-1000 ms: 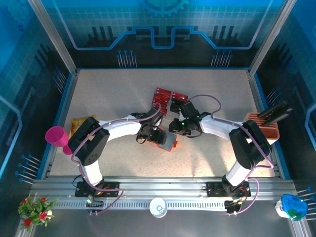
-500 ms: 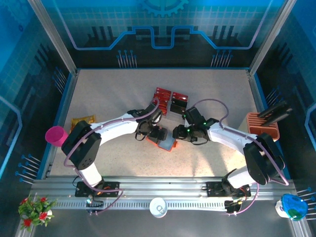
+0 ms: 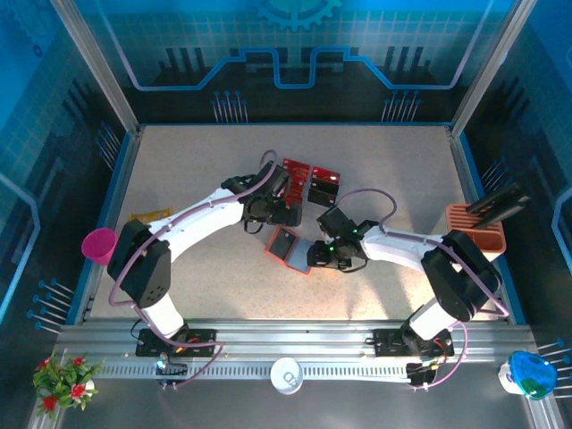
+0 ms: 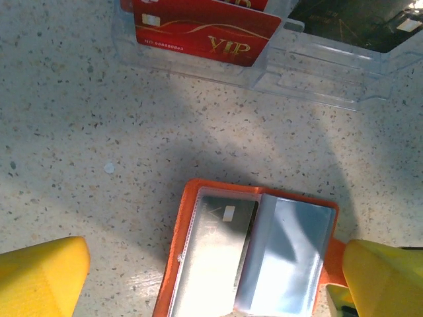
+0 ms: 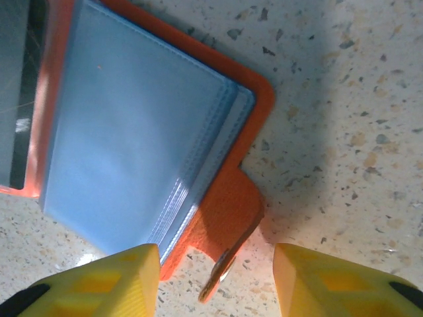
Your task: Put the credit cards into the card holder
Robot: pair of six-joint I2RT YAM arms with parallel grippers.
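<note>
Where a second ago it hung right over the wallet [image 3: 287, 248], the left gripper [image 4: 211, 267] has drawn back toward the clear tray [image 4: 317, 79], jaws spread wide and empty. The right gripper [image 5: 215, 264] has come down to the wallet's right edge, jaws half apart astride the snap tab [image 5: 231, 224], seemingly not pinching it. The wallet lies open on the table [image 3: 197, 179]. The left wrist view shows a dark card [image 4: 218, 238] in its left pocket and a red card [image 4: 206, 28] in the tray. The right wrist view shows the tab's metal clasp.
</note>
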